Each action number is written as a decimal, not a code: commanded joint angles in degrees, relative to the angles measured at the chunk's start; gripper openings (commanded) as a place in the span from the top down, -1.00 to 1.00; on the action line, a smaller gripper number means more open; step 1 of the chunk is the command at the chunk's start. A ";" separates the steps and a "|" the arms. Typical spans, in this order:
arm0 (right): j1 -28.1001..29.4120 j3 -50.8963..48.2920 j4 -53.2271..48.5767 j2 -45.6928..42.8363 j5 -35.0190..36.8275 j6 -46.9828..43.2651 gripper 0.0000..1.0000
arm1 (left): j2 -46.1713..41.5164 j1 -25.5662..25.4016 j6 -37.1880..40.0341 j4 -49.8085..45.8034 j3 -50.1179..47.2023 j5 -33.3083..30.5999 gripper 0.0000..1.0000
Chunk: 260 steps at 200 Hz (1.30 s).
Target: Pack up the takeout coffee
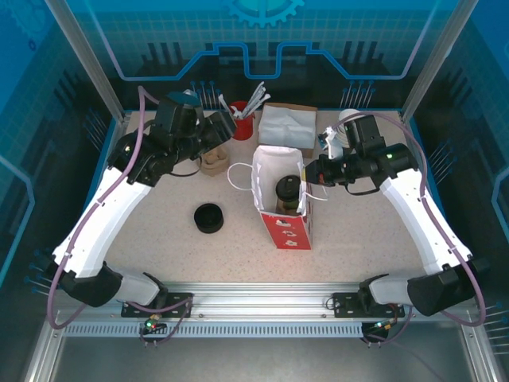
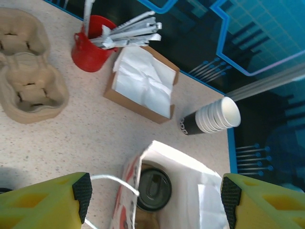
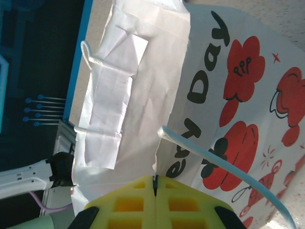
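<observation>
The takeout coffee point(image 1: 288, 191), a small dark cup with a black lid, stands upright inside the open red-and-white paper bag point(image 1: 290, 231) at the table's middle. From the left wrist the cup point(image 2: 153, 187) shows through the bag's mouth point(image 2: 195, 167). My left gripper point(image 2: 156, 193) is open and holds nothing; it hangs back left of the bag point(image 1: 216, 137). On the bag's right side, my right gripper point(image 1: 314, 171) is shut on the top edge. In the right wrist view the paper rim sits pinched in that gripper point(image 3: 155, 183), beside the printed bag wall point(image 3: 228, 95).
A cardboard cup carrier point(image 1: 213, 161) lies under the left arm. A red holder of wrapped straws point(image 1: 242, 126), a napkin box point(image 1: 286, 127) and a stack of white-lined cups point(image 2: 214, 117) stand along the back. A squat black round piece point(image 1: 209, 217) lies front left of the bag.
</observation>
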 commanded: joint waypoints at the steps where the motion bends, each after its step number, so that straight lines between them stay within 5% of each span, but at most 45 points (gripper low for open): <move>1: -0.85 -1.81 3.46 -1.27 -5.36 -2.05 1.00 | 0.09 2.05 0.72 1.50 -1.02 -0.23 -0.48; 35: -3.19 -1.99 1.72 -0.53 -5.19 -0.59 1.00 | 1.67 3.35 0.99 1.14 -0.93 1.04 -0.49; 177: -11.93 9.66 -10.69 6.69 2.34 -4.65 0.02 | 10.22 6.77 6.41 -1.53 4.44 1.37 -0.55; 260: -15.12 11.26 -14.35 5.70 2.05 -6.63 -0.13 | 15.73 9.24 9.51 -3.40 11.34 2.24 -0.56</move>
